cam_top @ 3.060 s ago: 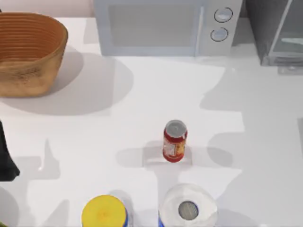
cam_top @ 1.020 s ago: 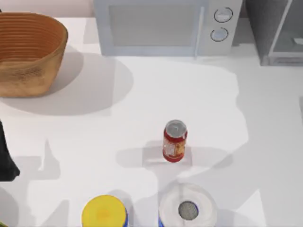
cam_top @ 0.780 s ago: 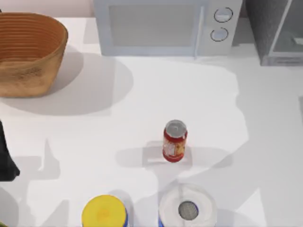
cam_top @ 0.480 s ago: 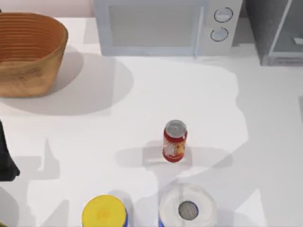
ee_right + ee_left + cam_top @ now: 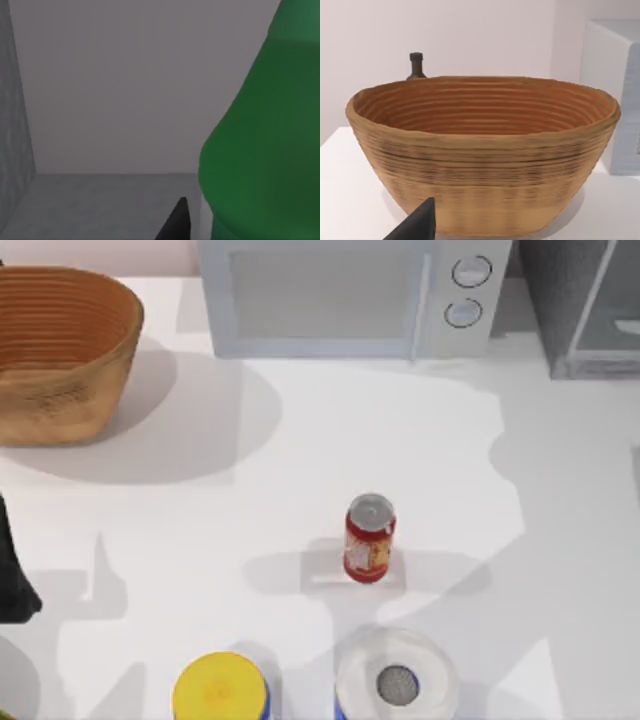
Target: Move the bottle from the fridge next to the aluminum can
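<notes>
A rendered kitchen counter: white microwave, grey fridge, woven basket, paper roll.

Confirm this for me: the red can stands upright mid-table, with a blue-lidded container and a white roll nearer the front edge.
Not quite: the container's lid is yellow, not blue, as the top view shows. The red can does stand upright mid-table, with the white roll nearer the front edge.

A white surface is holding everything. A red can is standing near the middle. A basket is sitting at ten o'clock, a microwave at twelve, a grey fridge at two. A yellow-lidded tub and white roll are sitting at six.
</notes>
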Robot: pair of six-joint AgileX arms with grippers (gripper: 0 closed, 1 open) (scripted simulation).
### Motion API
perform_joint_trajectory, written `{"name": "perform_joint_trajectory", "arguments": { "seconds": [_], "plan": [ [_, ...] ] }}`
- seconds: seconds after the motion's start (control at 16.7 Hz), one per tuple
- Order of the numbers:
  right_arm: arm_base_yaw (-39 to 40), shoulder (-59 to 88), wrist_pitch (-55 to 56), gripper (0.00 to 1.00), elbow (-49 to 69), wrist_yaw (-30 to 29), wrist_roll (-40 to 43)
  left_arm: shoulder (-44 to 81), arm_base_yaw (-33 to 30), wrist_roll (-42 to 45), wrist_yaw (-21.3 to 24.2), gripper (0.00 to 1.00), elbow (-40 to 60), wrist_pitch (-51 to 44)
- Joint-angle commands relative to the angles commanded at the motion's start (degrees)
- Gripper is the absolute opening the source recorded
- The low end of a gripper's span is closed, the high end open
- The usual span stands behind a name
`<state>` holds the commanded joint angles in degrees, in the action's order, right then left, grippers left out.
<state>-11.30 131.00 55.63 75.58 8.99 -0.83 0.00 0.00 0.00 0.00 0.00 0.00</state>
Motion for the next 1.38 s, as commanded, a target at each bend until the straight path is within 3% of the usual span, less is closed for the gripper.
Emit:
{"name": "perform_joint_trajectory", "arguments": {
  "seconds": [0.3,0.72,1.38],
  "plan": [
    [0.02,-4.97,-6.38,0.0,1.31,0.09,-0.02,0.0,0.0,0.0,0.0,1.0,0.0,0.0],
    [-0.32,-6.72,-5.53,0.0,-0.95,0.37,-0.2,0.0,0.0,0.0,0.0,1.0,0.0,0.0],
    [-3.95,-27.07,6.4,0.0,-34.22,4.42,-0.27,0.0,0.0,0.0,0.0,1.0,0.0,0.0]
  ]
}}
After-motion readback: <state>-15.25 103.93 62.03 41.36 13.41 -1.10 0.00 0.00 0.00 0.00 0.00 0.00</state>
